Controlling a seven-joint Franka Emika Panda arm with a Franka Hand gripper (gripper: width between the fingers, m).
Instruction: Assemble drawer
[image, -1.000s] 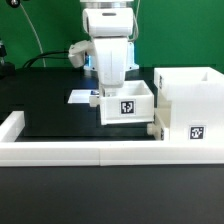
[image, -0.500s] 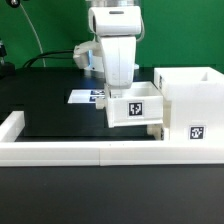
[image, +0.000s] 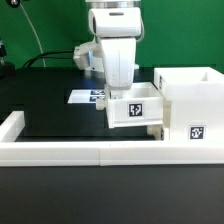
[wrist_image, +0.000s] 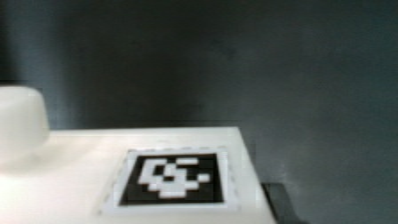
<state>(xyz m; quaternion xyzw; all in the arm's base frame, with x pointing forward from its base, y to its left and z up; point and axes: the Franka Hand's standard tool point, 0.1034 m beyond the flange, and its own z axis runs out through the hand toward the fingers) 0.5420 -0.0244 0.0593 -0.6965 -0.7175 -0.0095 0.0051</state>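
Tray (image: 137, 108) hangs off the counter (image: 50, 115), carried under the gripper (image: 122, 88). Fingers are hidden behind the tray wall and the arm body, so the opening width cannot be read directly; judging by the lifted tray, the gripper is clamped on its left wall.

Shell (image: 190, 105) stands at the counter's corner on the exterior view's right, hard against the low white wall (image: 60, 152) along the near edge. Tag on its front face, open top visible.

Key relation: the shell lies directly toward the exterior view's right of the gripper, and the tray's side sits just beside the shell's wall, touching or nearly so (cannot tell which). Tray looks level, tag face toward the camera, long axis roughly along the near edge.

A small white part shows low between tray and shell, identity unclear.

Marker board (image: 88, 97) lies flat behind the tray, toward the far edge.

Wrist view: a tag (wrist_image: 173, 178) on a white surface, dark counter beyond; no fingers visible.

Judgement: the next move needs the tray aligned with a shell opening.
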